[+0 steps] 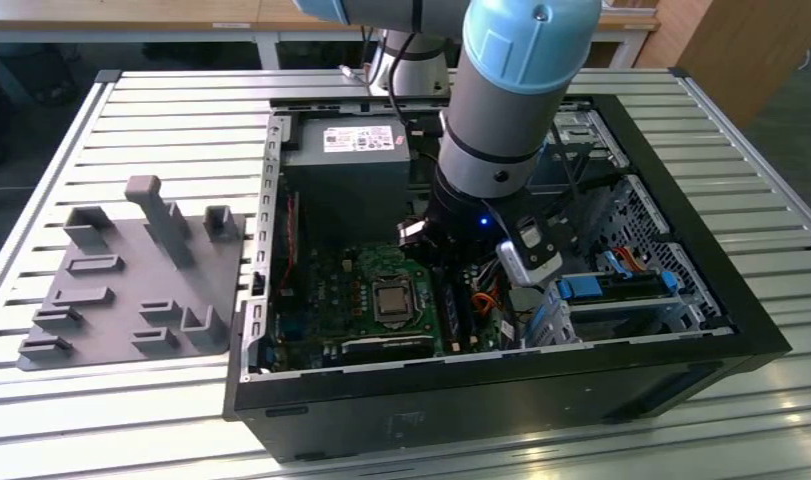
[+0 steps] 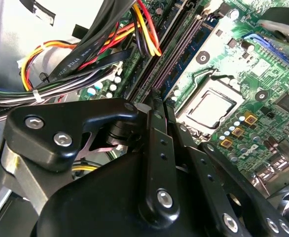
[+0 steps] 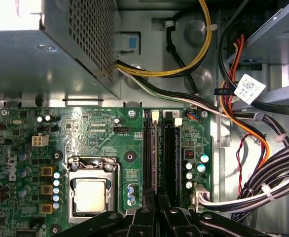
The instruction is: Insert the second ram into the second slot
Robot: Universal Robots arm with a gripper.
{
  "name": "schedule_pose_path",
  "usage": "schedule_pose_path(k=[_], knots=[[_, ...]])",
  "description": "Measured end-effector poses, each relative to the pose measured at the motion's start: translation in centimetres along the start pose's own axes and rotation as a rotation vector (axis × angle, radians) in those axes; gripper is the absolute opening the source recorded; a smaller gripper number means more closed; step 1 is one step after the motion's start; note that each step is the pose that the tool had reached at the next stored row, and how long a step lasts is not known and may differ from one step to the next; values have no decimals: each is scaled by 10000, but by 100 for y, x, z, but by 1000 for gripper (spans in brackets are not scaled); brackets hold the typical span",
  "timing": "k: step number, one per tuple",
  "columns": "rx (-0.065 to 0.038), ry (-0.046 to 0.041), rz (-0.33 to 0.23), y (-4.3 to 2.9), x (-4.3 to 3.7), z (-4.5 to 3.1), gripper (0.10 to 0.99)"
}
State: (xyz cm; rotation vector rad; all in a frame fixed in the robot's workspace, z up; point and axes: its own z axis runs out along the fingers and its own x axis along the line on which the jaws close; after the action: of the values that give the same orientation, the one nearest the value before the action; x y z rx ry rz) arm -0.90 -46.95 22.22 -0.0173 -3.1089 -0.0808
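Your gripper (image 3: pixel 158 200) has its fingers (image 3: pixel 140 219) clenched close, w/ just a thin slit between them. You can't tell whether the second ram is pinched in there. The tips line up w/ the two ram slots (image 3: pixel 162 153) on the mobo (image 3: pixel 85 128), beside the CPU socket (image 3: pixel 91 192). It's all inside the open PC case (image 1: pixel 512 368), along w/ the PSU (image 1: pixel 345 150) and cable bundles (image 3: pixel 263 187).

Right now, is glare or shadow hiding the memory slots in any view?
First wrist view: the memory slots are evenly lit, and one corner of the power supply is blown out. Second wrist view: glare on the motherboard, with the dark claw in front. Exterior view: the case interior is dim beneath the arm.
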Motion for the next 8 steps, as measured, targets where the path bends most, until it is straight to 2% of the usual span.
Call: schedule_pose_path(k=[8], knots=[[-2, -4, 73, -1, -1, 26, 137]])
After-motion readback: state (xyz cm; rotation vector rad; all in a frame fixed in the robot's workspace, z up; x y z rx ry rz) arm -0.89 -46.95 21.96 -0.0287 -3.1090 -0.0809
